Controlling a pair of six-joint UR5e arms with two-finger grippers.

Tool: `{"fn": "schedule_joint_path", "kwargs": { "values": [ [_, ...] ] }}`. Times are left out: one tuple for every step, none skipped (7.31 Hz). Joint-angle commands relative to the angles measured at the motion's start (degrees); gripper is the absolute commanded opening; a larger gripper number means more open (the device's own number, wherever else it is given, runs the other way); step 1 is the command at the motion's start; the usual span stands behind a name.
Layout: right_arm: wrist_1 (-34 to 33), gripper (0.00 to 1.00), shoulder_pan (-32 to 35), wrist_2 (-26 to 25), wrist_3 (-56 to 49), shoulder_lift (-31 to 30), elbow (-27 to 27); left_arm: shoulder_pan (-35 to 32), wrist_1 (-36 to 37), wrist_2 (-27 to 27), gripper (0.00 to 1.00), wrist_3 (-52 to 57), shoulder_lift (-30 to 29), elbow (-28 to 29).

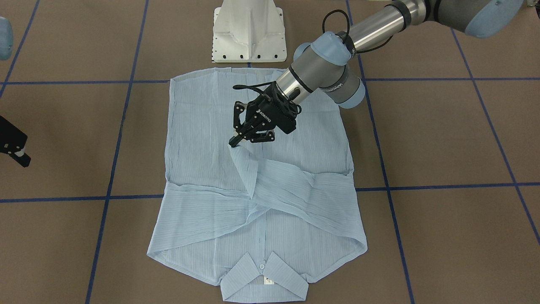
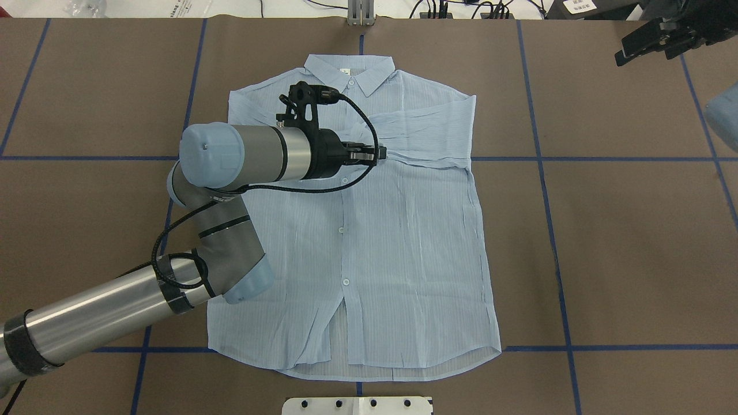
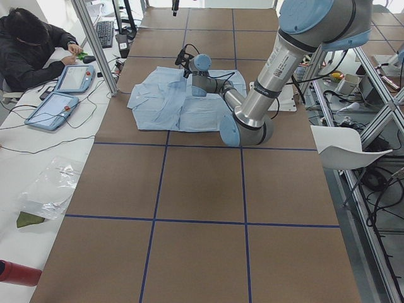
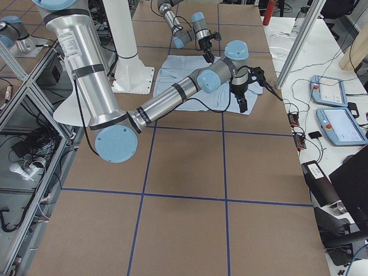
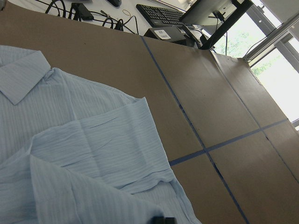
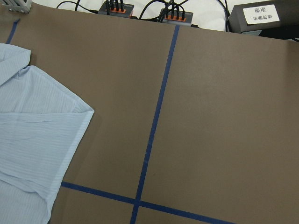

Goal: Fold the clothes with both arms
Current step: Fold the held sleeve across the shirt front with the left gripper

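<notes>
One sleeve [image 1: 291,179] was pinched tight in the left gripper [image 1: 234,142], held up over the chest of the shirt [image 1: 198,122], which lay flat on the table [image 1: 443,135]. The right gripper [image 2: 648,41] sat off-cloth, jaw state unreadable. Best call looked like: lower first, then release, keeping it inside the body outline.

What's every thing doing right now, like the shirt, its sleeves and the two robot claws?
shirt: lying flat, front up, buttoned.
held sleeve: folded across the chest, its end pinched and lifted.
other sleeve: folded flat across the chest.
left gripper: shut on the held sleeve.
right gripper: off to the side, away from the shirt; open or shut cannot be told.
</notes>
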Motion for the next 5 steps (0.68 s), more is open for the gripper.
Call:
{"fn": "schedule_joint_path", "kwargs": {
  "values": [
    [0.0,1.0,0.0,0.0,0.1,-0.1,0.1,1.7,0.1,1.3,0.74,-0.3,-3.5,6.0],
    [0.0,1.0,0.0,0.1,0.2,-0.1,0.2,2.4,0.2,1.4,0.97,-0.5,-4.2,6.2],
    [0.1,1.0,0.0,0.1,1.5,0.0,0.2,2.5,0.3,1.4,0.99,-0.5,-4.3,6.2],
    [0.1,1.0,-0.2,0.1,2.2,0.1,0.2,2.5,1.6,1.3,0.99,-0.4,-4.0,5.9],
    [0.2,1.0,-0.9,0.0,4.6,0.4,0.4,2.4,4.8,1.1,0.99,0.0,-3.6,5.5]
  ]
}}
